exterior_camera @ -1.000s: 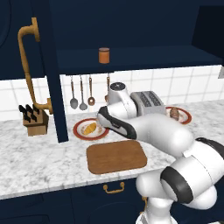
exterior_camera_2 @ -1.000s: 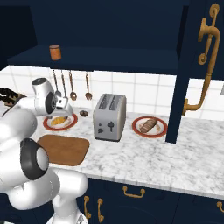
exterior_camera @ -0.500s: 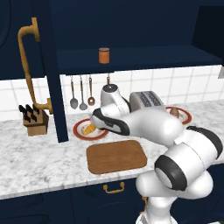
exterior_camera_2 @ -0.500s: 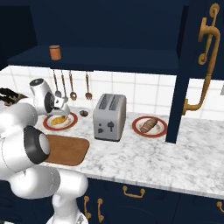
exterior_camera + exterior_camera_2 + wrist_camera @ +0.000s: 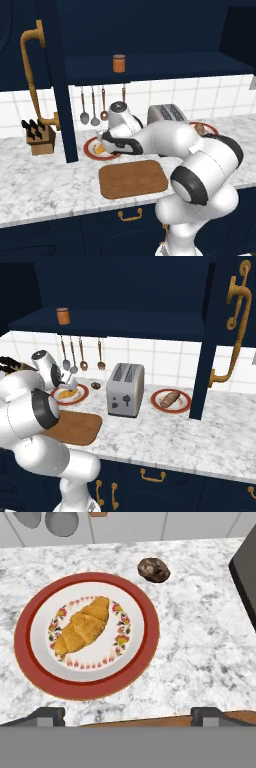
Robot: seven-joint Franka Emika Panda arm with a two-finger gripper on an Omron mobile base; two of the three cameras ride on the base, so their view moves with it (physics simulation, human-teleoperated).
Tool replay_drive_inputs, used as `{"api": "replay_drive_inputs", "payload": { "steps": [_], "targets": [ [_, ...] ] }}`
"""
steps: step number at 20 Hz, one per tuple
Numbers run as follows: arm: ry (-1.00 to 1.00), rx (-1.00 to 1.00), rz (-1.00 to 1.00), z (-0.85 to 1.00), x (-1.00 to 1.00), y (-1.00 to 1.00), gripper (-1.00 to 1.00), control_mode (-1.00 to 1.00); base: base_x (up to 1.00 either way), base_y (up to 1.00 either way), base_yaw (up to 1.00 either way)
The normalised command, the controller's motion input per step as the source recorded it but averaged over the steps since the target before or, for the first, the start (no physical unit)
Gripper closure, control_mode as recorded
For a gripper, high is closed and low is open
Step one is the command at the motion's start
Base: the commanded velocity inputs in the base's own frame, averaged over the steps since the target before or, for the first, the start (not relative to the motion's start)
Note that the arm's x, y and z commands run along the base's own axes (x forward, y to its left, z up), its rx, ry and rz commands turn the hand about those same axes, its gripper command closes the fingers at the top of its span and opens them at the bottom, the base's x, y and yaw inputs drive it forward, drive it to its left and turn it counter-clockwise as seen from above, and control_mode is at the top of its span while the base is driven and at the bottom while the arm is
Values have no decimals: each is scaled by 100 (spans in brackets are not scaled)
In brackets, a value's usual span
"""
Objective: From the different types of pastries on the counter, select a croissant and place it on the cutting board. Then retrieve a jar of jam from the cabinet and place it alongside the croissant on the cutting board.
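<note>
The golden croissant (image 5: 82,631) lies on a red-rimmed plate (image 5: 142,657) on the marbled counter (image 5: 200,637). My gripper (image 5: 129,717) hovers above the plate's near edge, open, with nothing between its fingertips (image 5: 47,716). From the left base view the gripper (image 5: 103,142) hangs over the croissant (image 5: 99,149). The wooden cutting board (image 5: 132,178) lies bare just in front of the plate. A tiny dark brown lump (image 5: 153,569) sits on the counter beyond the plate. The orange-brown jar of jam (image 5: 119,63) stands in the open navy cabinet (image 5: 165,65) above. A brown bread roll (image 5: 171,398) rests on a second plate.
A silver toaster (image 5: 125,390) stands between the two plates. Utensils (image 5: 92,106) hang on the tiled wall. A knife block (image 5: 40,138) sits at the left. Open cabinet doors (image 5: 59,80) with brass handles (image 5: 235,321) stick out on both sides.
The arm has swung left and lowered, bringing the hand down over the croissant plate. The jaws have stayed open.
</note>
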Motion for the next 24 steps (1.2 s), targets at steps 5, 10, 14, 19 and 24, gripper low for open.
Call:
{"api": "replay_drive_inputs", "payload": {
  "steps": [5, 10, 14, 19, 24],
  "targets": [
    [-2, 11, -17, -1, 19, 14, -100, -100, 0, 0, 0],
    [0, 4, -5, -8, 9, 1, -100, -100, 0, 0, 0],
    [-3, 0, 0, -24, 40, 4, -100, -100, 0, 0, 0],
    [-8, 0, -1, -17, 24, 18, -100, -100, 0, 0, 0],
    [-7, 0, -1, -5, 7, 19, -100, -100, 0, 0, 0]
  ]
}}
